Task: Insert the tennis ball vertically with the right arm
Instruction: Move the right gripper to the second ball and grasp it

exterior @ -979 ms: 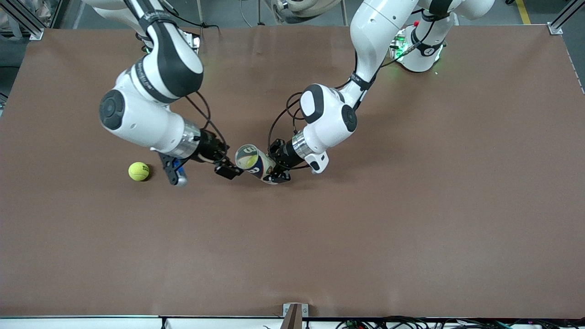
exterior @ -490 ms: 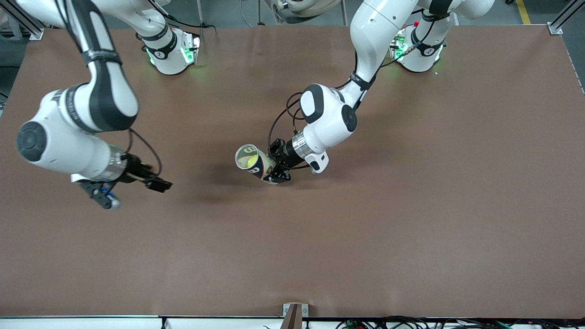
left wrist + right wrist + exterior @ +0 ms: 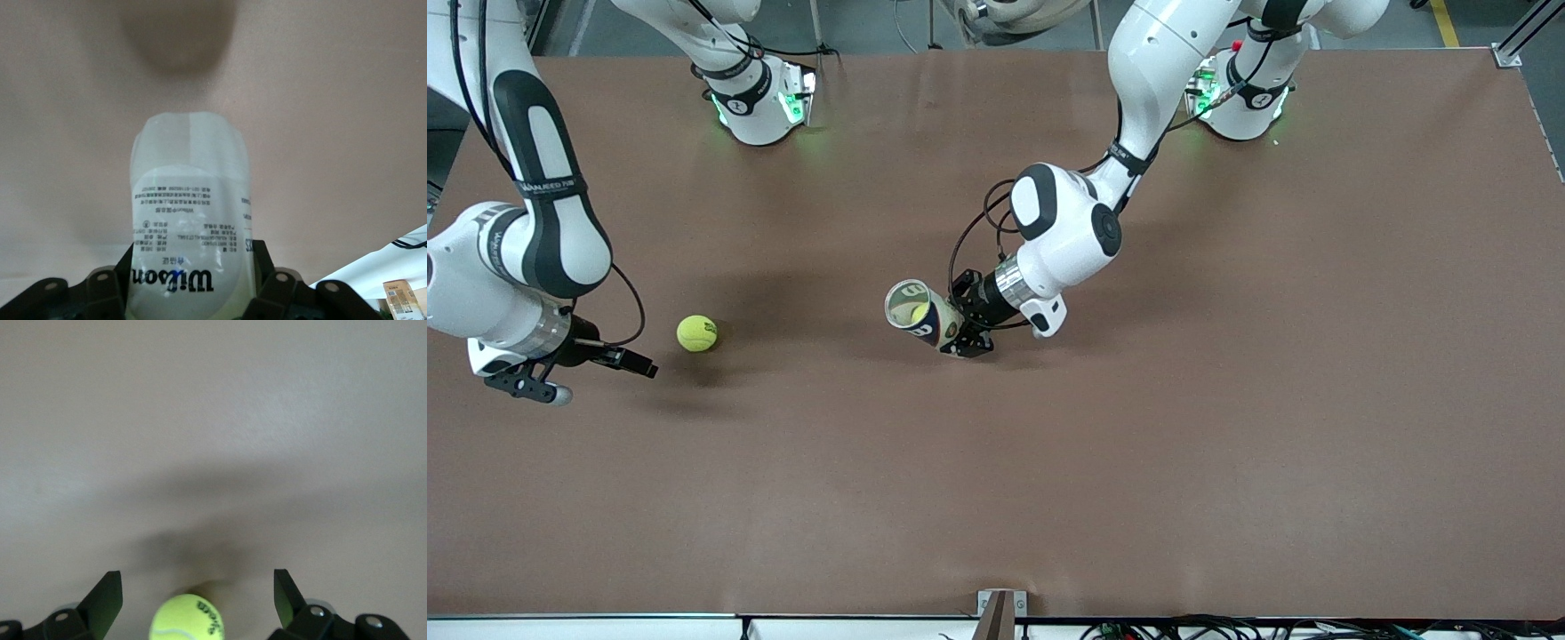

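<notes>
A yellow tennis ball (image 3: 696, 333) lies on the brown table (image 3: 1138, 444) toward the right arm's end. My right gripper (image 3: 639, 363) is open and empty, just beside the ball and apart from it. In the right wrist view the ball (image 3: 187, 620) shows between the two spread fingers (image 3: 107, 600), touching neither. My left gripper (image 3: 963, 336) is shut on a clear labelled ball can (image 3: 918, 316), held tilted near the table's middle with its open mouth up toward the right arm's end. Something yellow shows inside the mouth. The left wrist view shows the can (image 3: 190, 220) in the jaws.
Both arm bases (image 3: 756, 98) stand along the table edge farthest from the front camera. A small metal bracket (image 3: 1000, 613) sits at the table edge nearest that camera. Nothing else lies on the brown table.
My right gripper has swung from the can's mouth toward the right arm's end of the table and now sits beside the ball. The left arm and the can have not moved.
</notes>
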Tool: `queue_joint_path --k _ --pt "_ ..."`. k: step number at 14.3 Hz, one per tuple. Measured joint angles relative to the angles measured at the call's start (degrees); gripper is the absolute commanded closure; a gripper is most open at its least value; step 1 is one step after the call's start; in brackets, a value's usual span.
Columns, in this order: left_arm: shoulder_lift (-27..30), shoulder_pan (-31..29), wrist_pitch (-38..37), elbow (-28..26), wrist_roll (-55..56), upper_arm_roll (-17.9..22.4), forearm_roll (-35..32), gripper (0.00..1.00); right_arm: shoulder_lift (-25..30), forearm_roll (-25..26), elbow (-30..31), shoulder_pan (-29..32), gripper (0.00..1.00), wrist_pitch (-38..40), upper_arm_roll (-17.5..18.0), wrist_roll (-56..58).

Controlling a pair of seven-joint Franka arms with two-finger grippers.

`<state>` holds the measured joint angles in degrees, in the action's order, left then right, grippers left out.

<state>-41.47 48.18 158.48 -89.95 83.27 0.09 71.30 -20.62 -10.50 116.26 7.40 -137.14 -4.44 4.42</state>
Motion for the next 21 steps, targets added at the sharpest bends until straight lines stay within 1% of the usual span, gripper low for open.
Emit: queue_joint_path --k 3,5,10,13,18,19,20,21 --pt "0.01 0.00 0.02 0.01 0.00 0.00 0.01 0.32 0.09 0.01 7.57 -0.67 0.00 -7.45 1.18 0.47" --pt "0.01 0.00 0.02 0.01 0.00 0.00 0.01 0.32 0.16 -0.03 10.73 -1.39 0.00 -9.64 1.62 0.33" --pt "0.01 -0.01 0.03 0.01 0.04 0.00 0.04 0.30 0.64 -0.10 12.37 -1.98 0.00 -9.74 1.81 0.32" --pt "0.05 -0.01 0.14 0.02 0.16 0.00 0.30 0.32 0.65 -0.11 12.46 -2.04 0.03 -9.70 1.81 0.32" --pt "0.11 -0.01 3.15 0.11 0.21 0.00 4.43 0.32 0.65 -0.12 12.79 -2.05 0.06 -8.80 1.81 0.32" --pt "0.11 0.01 3.42 0.14 0.18 0.00 5.23 0.32 0.65 -0.12 12.92 -2.05 0.10 -7.84 1.81 0.32" --pt "0.11 0.04 3.75 0.15 0.14 0.00 5.76 0.32 0.65 -0.12 13.03 -2.05 0.17 -6.71 1.81 0.32" --pt "0.11 0.11 4.16 0.15 0.14 -0.01 6.02 0.32 0.65 -0.12 13.12 -2.05 0.36 -5.69 1.81 0.32"
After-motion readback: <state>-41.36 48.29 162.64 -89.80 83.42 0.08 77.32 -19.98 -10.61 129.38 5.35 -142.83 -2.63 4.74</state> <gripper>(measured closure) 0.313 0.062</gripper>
